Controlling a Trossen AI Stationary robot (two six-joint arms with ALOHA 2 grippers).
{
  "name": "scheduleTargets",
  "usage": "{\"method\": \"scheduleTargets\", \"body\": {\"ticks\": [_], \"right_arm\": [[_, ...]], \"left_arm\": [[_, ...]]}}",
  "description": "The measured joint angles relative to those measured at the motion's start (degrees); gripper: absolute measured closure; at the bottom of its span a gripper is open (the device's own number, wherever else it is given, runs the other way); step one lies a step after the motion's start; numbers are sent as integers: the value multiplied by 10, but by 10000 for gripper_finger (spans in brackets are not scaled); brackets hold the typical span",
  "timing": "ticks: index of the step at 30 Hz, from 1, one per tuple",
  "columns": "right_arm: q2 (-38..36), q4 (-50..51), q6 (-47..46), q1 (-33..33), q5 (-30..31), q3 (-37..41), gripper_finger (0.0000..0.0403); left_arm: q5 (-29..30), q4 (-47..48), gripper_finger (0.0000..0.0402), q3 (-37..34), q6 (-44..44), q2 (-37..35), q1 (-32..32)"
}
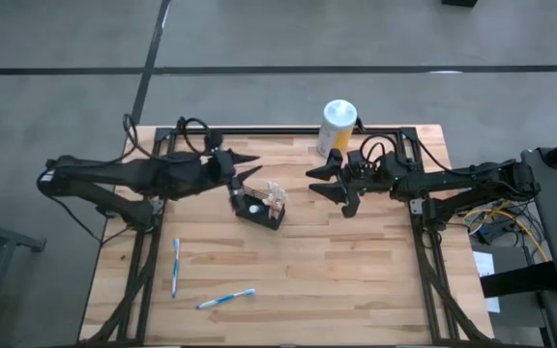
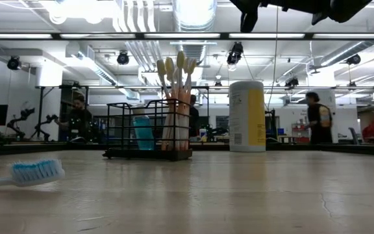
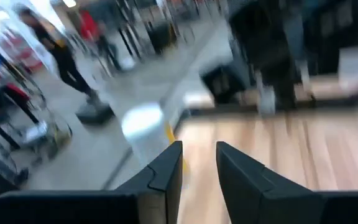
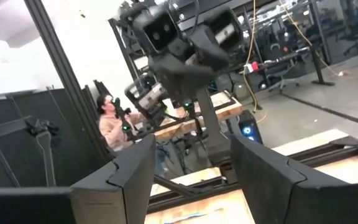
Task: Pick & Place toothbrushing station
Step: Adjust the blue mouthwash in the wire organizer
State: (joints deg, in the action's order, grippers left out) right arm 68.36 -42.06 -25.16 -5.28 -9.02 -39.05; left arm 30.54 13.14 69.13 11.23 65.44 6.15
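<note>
Jaws spread, empty on left gripper [image 1: 251, 164] & right gripper [image 1: 325, 184], flanking toothbrushing station [image 1: 261, 207].

text: none legible | canister [image 2: 247, 116] label: print too small to read

Robotics lab, open-plan industrial hall.
We record: a butcher-block table [image 1: 337, 280] on a black metal frame over a bare grey concrete floor [image 1: 278, 39]; exposed ceiling ducts [image 2: 132, 26] and strip lights [image 2: 304, 36] overhead; other robot arms [image 2: 24, 120] on far benches at left; loose cables [image 1: 506, 227] at the right; people [image 2: 317, 117] standing at workstations beyond; another person [image 4: 110, 127] by dark partitions.
</note>
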Motion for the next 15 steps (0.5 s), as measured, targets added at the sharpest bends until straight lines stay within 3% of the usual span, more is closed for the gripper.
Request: {"method": "scheduleTargets", "body": {"ticks": [5,9,15], "right_arm": [[0,-1,-5,0,0,0,199],[0,-1,5,0,2,0,199],[0,-1,27,0,17,0,199]], "left_arm": [[-45,197,300,0,-66,-16,0],[-70,210,314,-21,-109,-3,0],[-73,216,366,-70,-88,26,-1]]}}
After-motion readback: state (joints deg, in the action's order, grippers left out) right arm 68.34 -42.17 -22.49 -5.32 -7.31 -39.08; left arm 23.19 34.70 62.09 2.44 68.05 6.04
